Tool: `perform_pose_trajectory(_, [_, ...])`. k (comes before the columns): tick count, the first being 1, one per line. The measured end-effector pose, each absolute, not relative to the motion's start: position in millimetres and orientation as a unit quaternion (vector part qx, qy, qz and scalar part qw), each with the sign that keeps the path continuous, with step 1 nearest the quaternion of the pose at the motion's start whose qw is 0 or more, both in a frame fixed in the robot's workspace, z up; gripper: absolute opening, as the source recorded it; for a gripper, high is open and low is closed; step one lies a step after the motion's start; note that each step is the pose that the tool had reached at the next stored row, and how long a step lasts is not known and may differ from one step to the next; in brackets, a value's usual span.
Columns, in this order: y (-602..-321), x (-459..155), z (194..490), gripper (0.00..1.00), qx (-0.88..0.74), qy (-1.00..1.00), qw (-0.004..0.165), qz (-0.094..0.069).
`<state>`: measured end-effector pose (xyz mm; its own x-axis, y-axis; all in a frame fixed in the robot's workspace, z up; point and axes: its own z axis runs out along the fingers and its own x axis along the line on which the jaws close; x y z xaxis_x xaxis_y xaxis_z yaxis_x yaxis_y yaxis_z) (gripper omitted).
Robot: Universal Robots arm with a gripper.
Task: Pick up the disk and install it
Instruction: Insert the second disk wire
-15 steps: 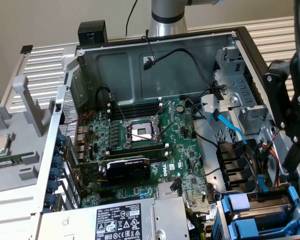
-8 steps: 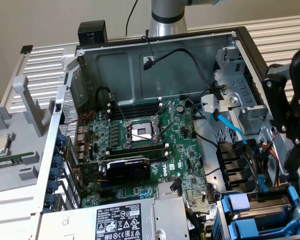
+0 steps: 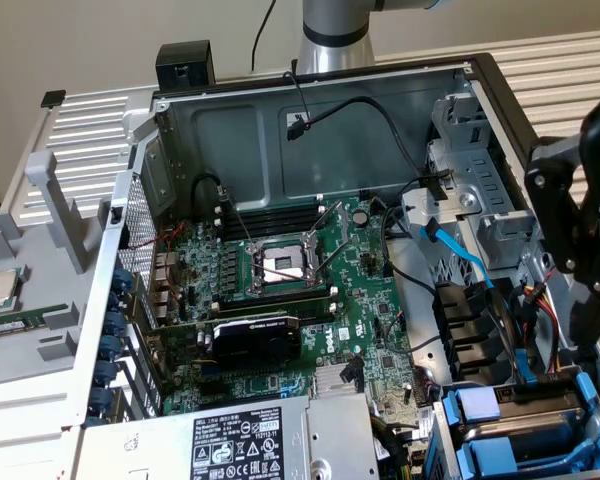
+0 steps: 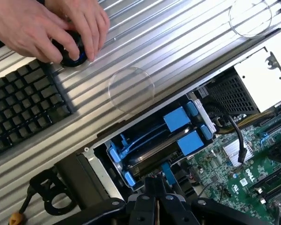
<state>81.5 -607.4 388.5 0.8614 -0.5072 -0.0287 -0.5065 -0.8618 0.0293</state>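
The ribbed silver metal tabletop (image 4: pixel 178 42) carries the open grey computer case (image 3: pixel 310 110); at its ten o'clock lies a black keyboard (image 4: pixel 23 108).

Arm base column (image 3: pixel 332 35) stands upright at the rear. Black gripper assembly (image 3: pixel 580 215) hangs at the exterior view's right edge, pointed downward. In the wrist view the gripper (image 4: pixel 155 190) shows its two fingers pressed together, nothing seen between them. A person's two hands hold a round black object, fingertips (image 4: pixel 86 40) bent down.
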Motion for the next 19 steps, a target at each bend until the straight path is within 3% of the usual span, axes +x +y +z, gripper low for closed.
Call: perform_pose_trajectory(19, [-607.4, 81.0, 387.9, 0.11, 0.988, -0.153, 0.011, -0.017])
